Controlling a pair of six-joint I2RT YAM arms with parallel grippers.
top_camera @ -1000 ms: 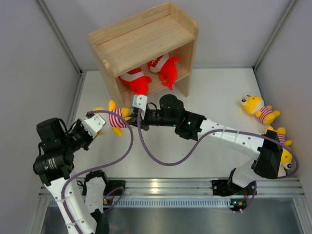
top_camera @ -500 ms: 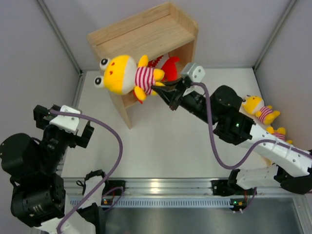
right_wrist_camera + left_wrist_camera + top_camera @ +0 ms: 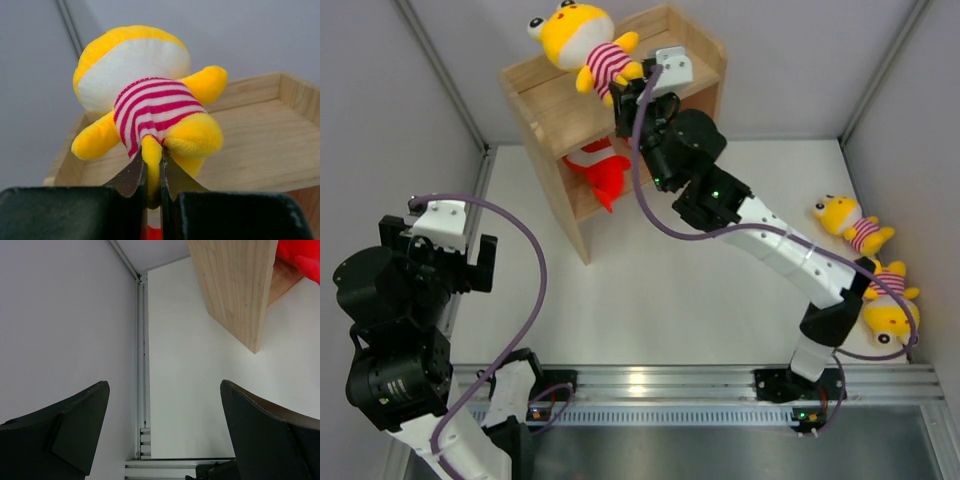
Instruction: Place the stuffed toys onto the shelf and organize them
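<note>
Nearest in, on the left, the left gripper hung above the white table with its jaws spread wide and nothing between them, and its wrist view showed bare tabletop, wall, and part of the shelf and a red toy past the two dark fingers. Over on the near right, a second yellow toy lay at the table's edge, partly tucked behind the right arm's elbow. A third yellow toy in the same striped shirt lay just beyond it. Both were well apart from the shelf. Further back, a red toy sat in the shelf's lower tier, its tail poking out at the front. And up top, there it was: the right gripper was clamped tight on one leg of the first yellow toy. It held the toy over the rimmed top tier, head pointing away toward the back wall. Whether the toy touched the wood could not be told.
</note>
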